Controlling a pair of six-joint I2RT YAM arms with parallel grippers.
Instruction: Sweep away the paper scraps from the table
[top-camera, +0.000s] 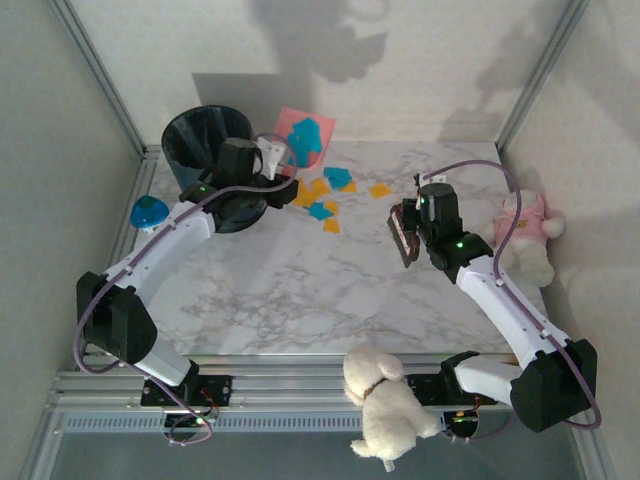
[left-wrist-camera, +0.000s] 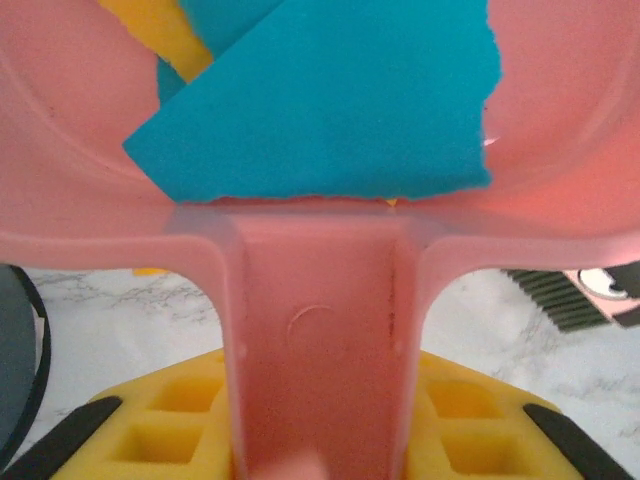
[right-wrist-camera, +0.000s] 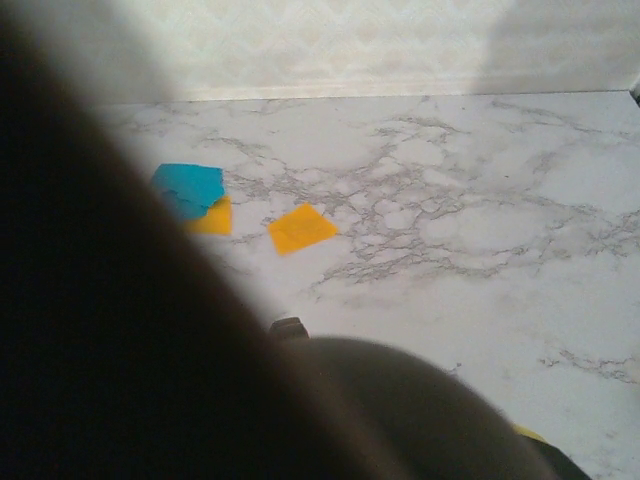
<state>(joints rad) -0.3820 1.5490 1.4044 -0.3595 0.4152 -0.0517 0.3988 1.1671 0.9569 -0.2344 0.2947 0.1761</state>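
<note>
My left gripper (top-camera: 275, 157) is shut on the handle of the pink dustpan (top-camera: 318, 122), held tilted at the back next to the black bin (top-camera: 205, 138). In the left wrist view the handle (left-wrist-camera: 320, 340) runs between my yellow fingers (left-wrist-camera: 150, 420), and a big teal piece (left-wrist-camera: 330, 100) and a yellow one (left-wrist-camera: 165, 35) lie in the pan. More paper scraps (top-camera: 325, 197), orange and teal, lie on the table (top-camera: 300, 290) just right of the bin. My right gripper (top-camera: 412, 225) is shut on a dark brush (top-camera: 405, 238), right of the scraps. The right wrist view has a teal scrap (right-wrist-camera: 190, 186) and orange scraps (right-wrist-camera: 302, 228) beyond the blurred brush (right-wrist-camera: 150, 350).
A blue-green round toy (top-camera: 150, 212) sits at the table's left edge. A pink-and-white plush (top-camera: 525, 232) stands at the right edge, and a white plush dog (top-camera: 385, 400) lies on the front rail. One lone orange scrap (top-camera: 380, 190) lies near the brush.
</note>
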